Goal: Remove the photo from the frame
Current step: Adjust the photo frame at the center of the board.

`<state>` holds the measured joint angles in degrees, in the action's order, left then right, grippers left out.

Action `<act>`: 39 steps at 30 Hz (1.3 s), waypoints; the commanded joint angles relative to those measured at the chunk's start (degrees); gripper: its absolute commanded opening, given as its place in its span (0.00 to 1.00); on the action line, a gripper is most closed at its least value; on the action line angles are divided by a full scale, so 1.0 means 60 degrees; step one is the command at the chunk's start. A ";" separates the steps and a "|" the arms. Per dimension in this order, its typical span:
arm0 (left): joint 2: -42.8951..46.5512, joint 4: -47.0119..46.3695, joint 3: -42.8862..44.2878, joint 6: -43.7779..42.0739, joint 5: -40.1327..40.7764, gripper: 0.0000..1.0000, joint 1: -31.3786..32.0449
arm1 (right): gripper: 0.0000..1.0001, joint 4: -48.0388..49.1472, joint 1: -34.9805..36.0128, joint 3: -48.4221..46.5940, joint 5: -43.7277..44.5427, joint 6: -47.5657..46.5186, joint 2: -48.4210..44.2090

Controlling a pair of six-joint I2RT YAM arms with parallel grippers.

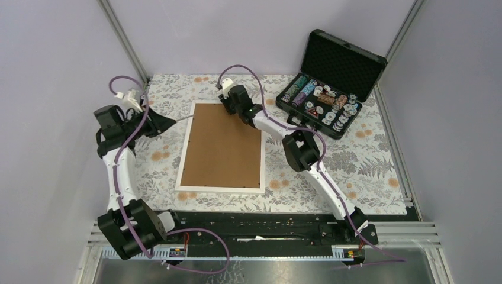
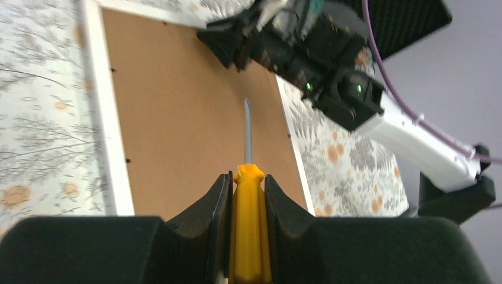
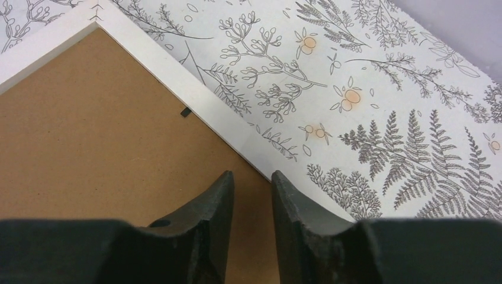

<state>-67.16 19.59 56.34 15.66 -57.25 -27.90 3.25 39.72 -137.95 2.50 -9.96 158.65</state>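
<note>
white-bordered picture frame [image 1: 220, 148] with brown fibreboard back, white cloth [image 1: 367, 171] patterned with grey ferns, orange blossoms, yellow-handled screwdriver [image 2: 248, 236]

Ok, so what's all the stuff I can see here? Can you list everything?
frame: one, white border and brown back, lying face down mid-table; its photo is hidden
screwdriver: one, yellow handle, held in the left gripper, tip over the frame's back
case: one, black, open, far right corner
poker chips: many, mixed colours, inside the case
tablecloth: one, white with grey leaves and orange flowers, covering the table
left gripper: one, black, shut on the screwdriver
right gripper: one, black, fingers slightly apart, over the frame's edge near a corner
arms: two, white and black, bolted at the near edge
</note>
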 commanded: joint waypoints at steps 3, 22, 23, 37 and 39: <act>0.0882 0.2265 0.0513 -0.3111 -0.0176 0.00 0.1586 | 0.56 -0.0189 -0.0387 0.0977 -0.1391 0.0881 -0.2329; 0.0573 0.3156 -0.1677 -0.7205 -0.2029 0.00 0.5341 | 0.83 -0.1571 -0.2032 1.1769 -0.5020 0.3980 -1.0737; 0.0461 0.2979 -0.1747 -0.7086 -0.1784 0.00 0.5798 | 0.83 -0.1441 -0.2023 1.2230 -0.5023 0.3982 -1.0843; -0.0141 -0.2056 -0.4115 -0.2086 -0.0584 0.00 0.6085 | 0.74 0.0255 -0.2139 1.3803 -0.6513 0.5079 -1.0413; -0.0399 -0.2426 -0.4299 -0.1769 -0.0527 0.00 0.6078 | 0.73 0.0420 -0.2125 1.3814 -0.6721 0.5225 -1.0196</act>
<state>-67.37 13.87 32.10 -1.37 -62.46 8.75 0.38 26.94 -55.20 -32.95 17.93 95.79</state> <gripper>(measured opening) 0.247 0.740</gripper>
